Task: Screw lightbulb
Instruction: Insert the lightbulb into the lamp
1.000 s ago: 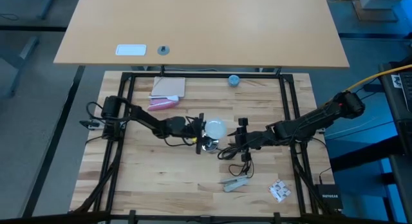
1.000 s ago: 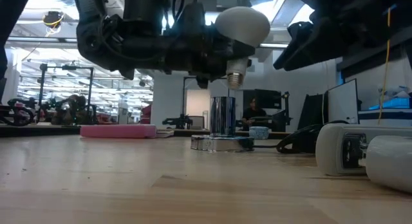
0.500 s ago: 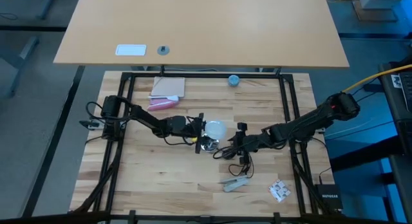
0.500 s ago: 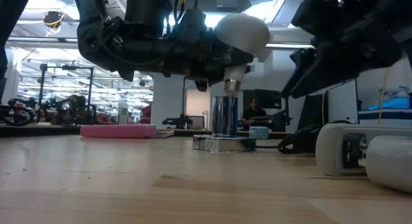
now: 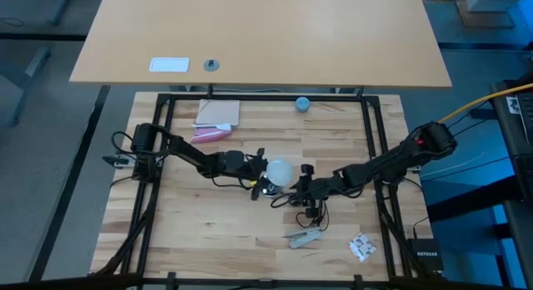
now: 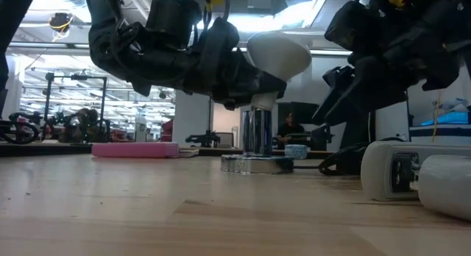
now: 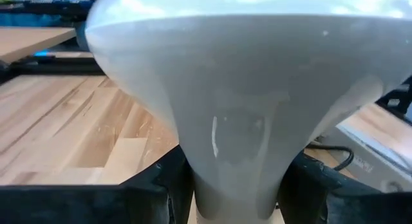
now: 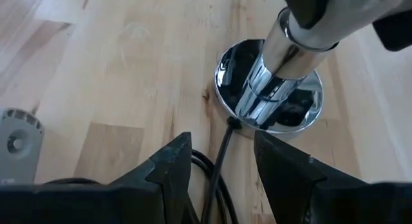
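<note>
Change: the left pincer point(image 6: 254, 83) has lowered the lightbulb point(image 6: 278, 51) onto the chrome socket point(image 6: 255, 132); the right pincer point(image 5: 301, 187) has slid closer.
Left pincer: clamped on the lightbulb's neck.
Lightbulb: base at the socket's mouth.
Right pincer: fingers parted, empty, beside the chrome base point(image 8: 270, 95) and black cord point(image 8: 219, 161).
Tabletop point(image 5: 216, 223): wood.
</note>
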